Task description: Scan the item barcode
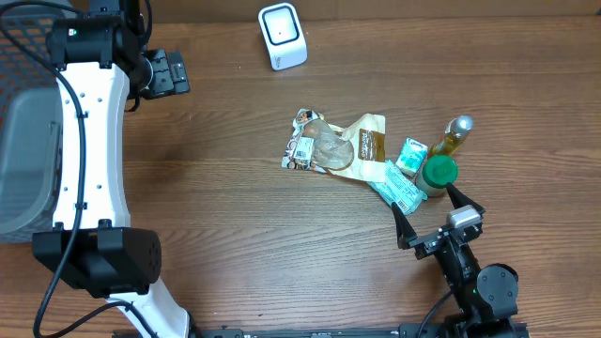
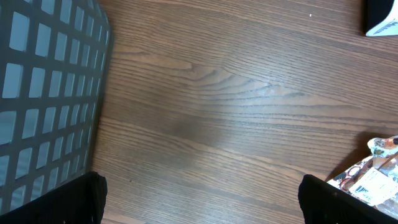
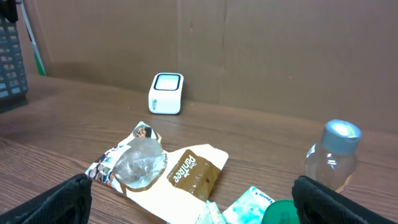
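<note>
A clear-fronted packet (image 1: 322,147) with a brown label and a teal packet (image 1: 398,183) lie in a loose pile on the counter (image 1: 235,216), right of its middle. A green-lidded jar (image 1: 439,172) and a bottle (image 1: 454,136) stand just beside them. The white scanner (image 1: 283,36) sits well apart at the far edge. The right tool (image 1: 423,199) gapes wide and empty by the teal packet; the left tool (image 1: 172,73), also wide and empty, hangs near a grey basket (image 1: 23,141)

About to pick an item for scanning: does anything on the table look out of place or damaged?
Nothing looks spilled or broken. The snack packet lies crumpled against the teal packet, and the teal packet butts against the green-capped container, so some barcodes may be hidden. The bottle stands upright.
</note>
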Robot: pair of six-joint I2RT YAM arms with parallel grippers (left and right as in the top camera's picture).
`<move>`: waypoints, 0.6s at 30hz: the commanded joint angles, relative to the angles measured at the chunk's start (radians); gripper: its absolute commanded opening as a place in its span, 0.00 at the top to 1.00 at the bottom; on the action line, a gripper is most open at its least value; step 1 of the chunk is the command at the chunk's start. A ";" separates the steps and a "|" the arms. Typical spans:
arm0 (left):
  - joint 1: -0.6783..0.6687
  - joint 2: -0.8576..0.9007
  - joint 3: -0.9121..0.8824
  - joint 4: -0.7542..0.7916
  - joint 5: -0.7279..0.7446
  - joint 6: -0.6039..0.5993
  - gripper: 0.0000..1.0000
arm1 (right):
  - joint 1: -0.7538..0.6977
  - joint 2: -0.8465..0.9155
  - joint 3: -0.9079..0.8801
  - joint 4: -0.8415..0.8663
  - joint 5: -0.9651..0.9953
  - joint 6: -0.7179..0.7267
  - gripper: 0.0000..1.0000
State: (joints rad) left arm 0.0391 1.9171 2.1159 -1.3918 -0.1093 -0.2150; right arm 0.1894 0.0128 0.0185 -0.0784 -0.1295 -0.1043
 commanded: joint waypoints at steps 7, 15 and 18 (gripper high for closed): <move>-0.010 -0.015 0.012 0.002 -0.002 -0.010 0.00 | -0.007 -0.010 -0.010 0.005 0.004 0.003 0.00; -0.010 -0.015 0.012 0.002 -0.002 -0.010 0.00 | -0.016 -0.010 -0.010 0.003 0.077 0.003 0.00; -0.010 -0.015 0.012 0.002 -0.002 -0.010 0.00 | -0.030 -0.010 -0.010 -0.004 0.119 0.002 0.00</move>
State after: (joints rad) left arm 0.0391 1.9171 2.1159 -1.3914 -0.1093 -0.2150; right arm 0.1764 0.0128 0.0185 -0.0795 -0.0856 -0.1047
